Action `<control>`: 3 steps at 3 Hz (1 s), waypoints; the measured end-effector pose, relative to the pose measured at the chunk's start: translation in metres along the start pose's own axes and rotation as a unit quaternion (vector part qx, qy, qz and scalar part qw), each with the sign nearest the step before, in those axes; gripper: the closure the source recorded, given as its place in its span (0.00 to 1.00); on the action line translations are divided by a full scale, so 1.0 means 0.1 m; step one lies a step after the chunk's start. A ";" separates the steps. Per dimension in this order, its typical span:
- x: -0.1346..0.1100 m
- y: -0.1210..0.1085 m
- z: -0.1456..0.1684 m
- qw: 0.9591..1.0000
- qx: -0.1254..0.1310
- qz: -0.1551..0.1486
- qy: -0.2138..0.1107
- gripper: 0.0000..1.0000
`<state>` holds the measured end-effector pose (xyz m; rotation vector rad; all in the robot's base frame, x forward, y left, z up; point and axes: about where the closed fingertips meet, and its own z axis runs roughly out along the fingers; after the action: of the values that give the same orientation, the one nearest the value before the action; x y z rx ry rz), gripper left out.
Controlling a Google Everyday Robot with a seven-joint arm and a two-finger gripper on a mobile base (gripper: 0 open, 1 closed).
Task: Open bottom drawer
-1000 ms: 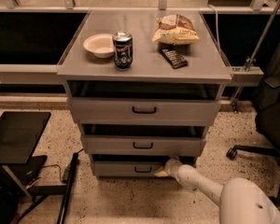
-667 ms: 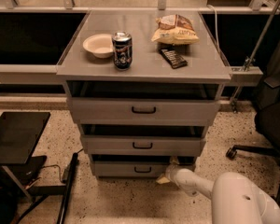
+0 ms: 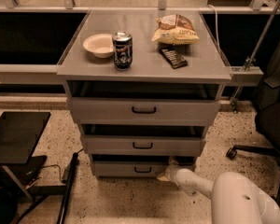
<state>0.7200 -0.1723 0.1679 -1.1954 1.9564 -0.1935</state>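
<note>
Gripper has dipped slightly over the last second. It sits low at the right end of the bottom drawer, right of the handle, not on it. It's still mostly open; can't tell whether it's closing. Drawer front hasn't moved, so your pull looks still undone.

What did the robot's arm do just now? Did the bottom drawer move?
The gripper dipped slightly lower at the right end of the bottom drawer, and the white arm behind it shifted a little. It has not grabbed anything yet. The bottom drawer has not visibly moved. The bowl, can, chip bag, top drawer and middle drawer stayed put.
</note>
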 end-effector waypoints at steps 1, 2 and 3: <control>0.00 0.00 0.00 1.000 0.000 0.000 0.000 0.42; 0.00 0.00 0.00 1.000 0.000 0.000 0.000 0.66; 0.00 0.00 0.00 1.000 0.000 0.000 0.000 0.88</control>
<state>0.7200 -0.1722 0.1679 -1.1955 1.9564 -0.1934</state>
